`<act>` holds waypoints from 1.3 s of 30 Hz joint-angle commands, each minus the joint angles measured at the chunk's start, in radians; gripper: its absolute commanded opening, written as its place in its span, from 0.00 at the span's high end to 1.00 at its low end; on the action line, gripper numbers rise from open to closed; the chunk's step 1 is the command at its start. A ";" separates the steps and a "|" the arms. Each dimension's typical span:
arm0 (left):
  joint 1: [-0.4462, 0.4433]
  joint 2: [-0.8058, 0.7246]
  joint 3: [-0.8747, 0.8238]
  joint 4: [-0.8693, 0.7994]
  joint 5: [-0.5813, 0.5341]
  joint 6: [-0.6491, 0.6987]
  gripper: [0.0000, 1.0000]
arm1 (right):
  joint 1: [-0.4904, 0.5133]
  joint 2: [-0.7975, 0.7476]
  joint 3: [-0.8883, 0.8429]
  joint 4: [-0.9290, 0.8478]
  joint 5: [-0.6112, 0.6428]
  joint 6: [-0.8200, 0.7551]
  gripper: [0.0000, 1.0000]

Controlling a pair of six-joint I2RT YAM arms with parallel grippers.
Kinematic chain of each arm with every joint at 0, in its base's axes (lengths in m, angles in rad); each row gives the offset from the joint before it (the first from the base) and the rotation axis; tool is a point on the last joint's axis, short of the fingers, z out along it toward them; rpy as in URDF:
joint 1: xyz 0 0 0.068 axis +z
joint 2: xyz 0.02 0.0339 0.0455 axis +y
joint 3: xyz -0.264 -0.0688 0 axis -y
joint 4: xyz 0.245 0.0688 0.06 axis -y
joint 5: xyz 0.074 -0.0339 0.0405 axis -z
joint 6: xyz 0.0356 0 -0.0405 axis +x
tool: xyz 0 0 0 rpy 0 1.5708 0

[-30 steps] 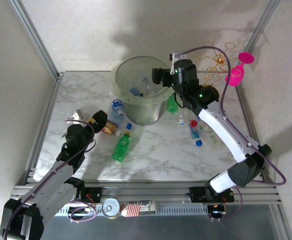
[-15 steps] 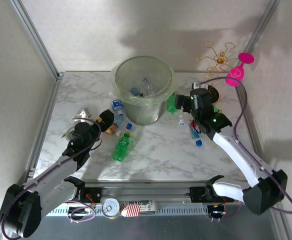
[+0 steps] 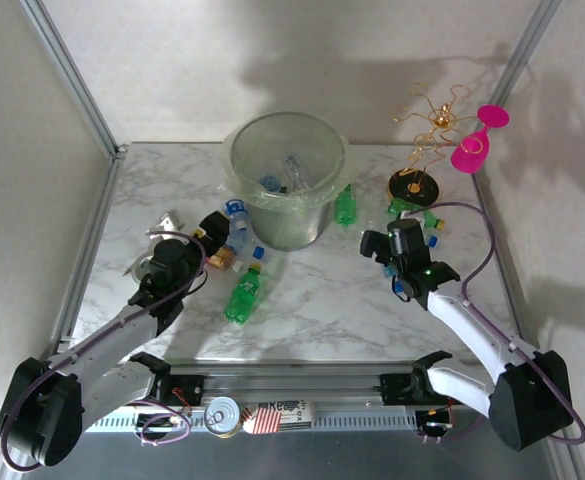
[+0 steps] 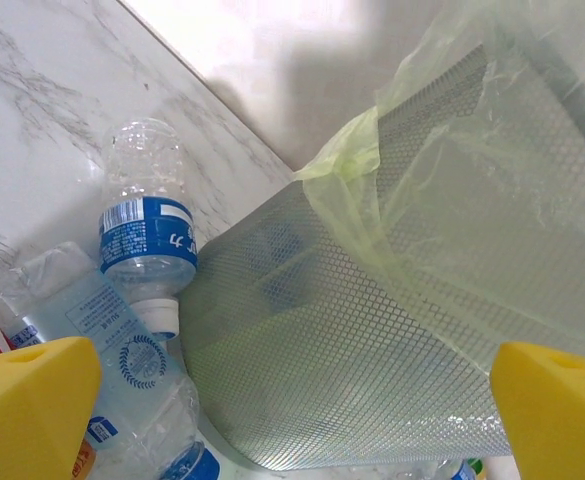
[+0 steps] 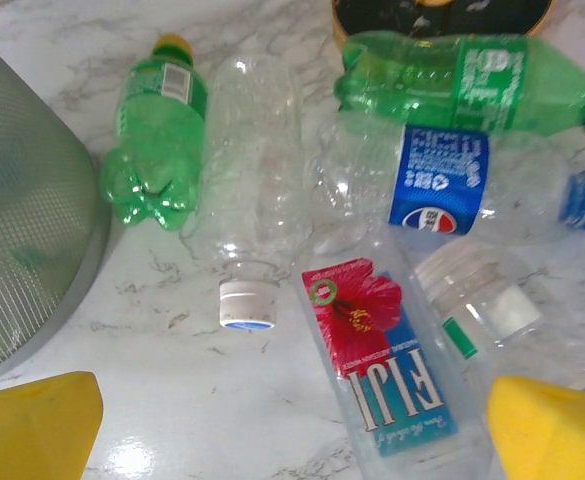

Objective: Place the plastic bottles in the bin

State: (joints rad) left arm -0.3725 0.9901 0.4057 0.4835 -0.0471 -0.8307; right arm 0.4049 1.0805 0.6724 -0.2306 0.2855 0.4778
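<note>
The bin (image 3: 238,160) stands at the back middle with a few plastic bottles inside (image 3: 272,183). My left gripper (image 3: 215,230) is open and empty, well above the table beside the bin's mesh wall (image 4: 352,340); a clear blue-labelled bottle (image 4: 147,235) and a crushed clear one (image 4: 122,370) lie by its left pad (image 4: 32,400). A green bottle (image 3: 243,295) lies nearer the front. My right gripper (image 3: 375,243) is open and empty over a cluster: a Fiji bottle (image 5: 382,370), a white-capped clear bottle (image 5: 247,190), a Pepsi-labelled one (image 5: 442,180) and two green ones (image 5: 157,130) (image 5: 452,80).
A gold wire stand on a black base (image 3: 415,185) and a pink wine glass (image 3: 477,145) stand at the back right. Crumpled silver scrap (image 3: 167,222) lies at the left. A tin can (image 3: 221,415) sits on the front rail.
My right arm swung from above the bin's rim down and back to the table, over the right-hand bottles, its jaws opening wider. The left gripper crept toward the bin.
</note>
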 commanded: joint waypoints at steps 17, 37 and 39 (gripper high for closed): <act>-0.017 -0.125 -0.027 -0.061 -0.115 -0.017 0.00 | -0.018 0.418 0.249 -0.059 0.130 -0.222 0.02; -0.017 -0.138 -0.035 -0.066 -0.141 0.002 0.00 | -0.031 0.464 0.171 -0.059 -0.020 -0.149 0.19; -0.017 -0.136 -0.035 -0.066 -0.144 0.002 0.00 | -0.031 0.436 0.153 -0.053 -0.077 -0.130 0.20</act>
State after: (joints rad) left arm -0.3809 0.8555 0.3775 0.4210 -0.1623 -0.8421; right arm 0.3775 1.5597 0.8570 -0.2768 0.3088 0.3096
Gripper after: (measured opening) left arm 0.995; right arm 0.807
